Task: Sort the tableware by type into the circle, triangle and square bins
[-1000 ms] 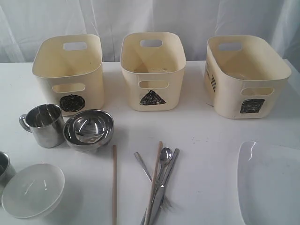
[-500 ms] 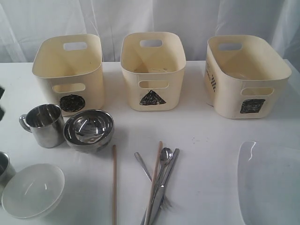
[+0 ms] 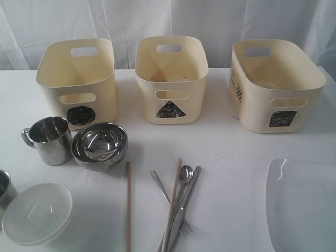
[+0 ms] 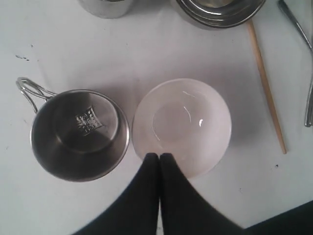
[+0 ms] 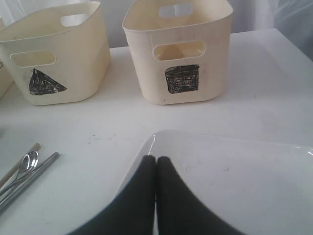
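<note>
Three cream bins stand at the back: circle [image 3: 79,79], triangle [image 3: 170,79], square [image 3: 275,86]. In front lie a steel mug [image 3: 50,139], a shiny steel bowl [image 3: 100,145], a second mug [image 3: 4,189], a white bowl [image 3: 37,212], two chopsticks [image 3: 127,205], a spoon [image 3: 185,176], fork [image 3: 160,186], knife [image 3: 186,205] and a white plate [image 3: 302,205]. My left gripper [image 4: 159,155] is shut and empty above the white bowl's [image 4: 181,127] rim, beside a mug [image 4: 80,134]. My right gripper [image 5: 156,159] is shut and empty over the plate's [image 5: 234,171] edge. The exterior view shows neither gripper.
A white cloth covers the table [image 3: 231,147], with a white curtain [image 3: 210,16] behind the bins. From the right wrist, the square bin [image 5: 178,54] and triangle bin [image 5: 58,58] stand beyond the plate, and the cutlery [image 5: 27,166] lies off to one side.
A dark piece of an arm showed at the exterior view's left edge half a second ago and is gone now. The tableware has not moved.
</note>
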`<state>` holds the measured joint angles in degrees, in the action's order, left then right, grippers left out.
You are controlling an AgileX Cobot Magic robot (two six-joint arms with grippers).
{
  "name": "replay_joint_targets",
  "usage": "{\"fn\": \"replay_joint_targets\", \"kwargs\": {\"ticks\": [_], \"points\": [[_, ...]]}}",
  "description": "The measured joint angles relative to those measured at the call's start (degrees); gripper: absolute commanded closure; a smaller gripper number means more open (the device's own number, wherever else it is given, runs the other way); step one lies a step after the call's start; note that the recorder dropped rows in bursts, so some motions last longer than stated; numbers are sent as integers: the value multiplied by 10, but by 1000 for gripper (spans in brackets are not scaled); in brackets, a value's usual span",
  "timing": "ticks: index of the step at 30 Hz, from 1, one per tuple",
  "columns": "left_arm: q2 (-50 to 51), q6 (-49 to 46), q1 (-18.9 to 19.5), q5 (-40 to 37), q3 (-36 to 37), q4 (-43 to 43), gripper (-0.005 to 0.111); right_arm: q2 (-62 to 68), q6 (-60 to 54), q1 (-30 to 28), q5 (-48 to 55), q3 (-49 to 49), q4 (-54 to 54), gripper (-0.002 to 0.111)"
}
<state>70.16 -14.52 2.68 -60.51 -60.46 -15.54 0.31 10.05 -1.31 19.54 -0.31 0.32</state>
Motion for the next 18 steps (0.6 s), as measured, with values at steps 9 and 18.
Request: {"fn": "replay_joint_targets", "kwargs": {"ticks": [9,18], "points": [[0,-6,0,25,0,-22,33,0,0,0,0,0,0,108],[28,-13,0,3,6,-57,37,0,0,0,0,0,0,108]]}}
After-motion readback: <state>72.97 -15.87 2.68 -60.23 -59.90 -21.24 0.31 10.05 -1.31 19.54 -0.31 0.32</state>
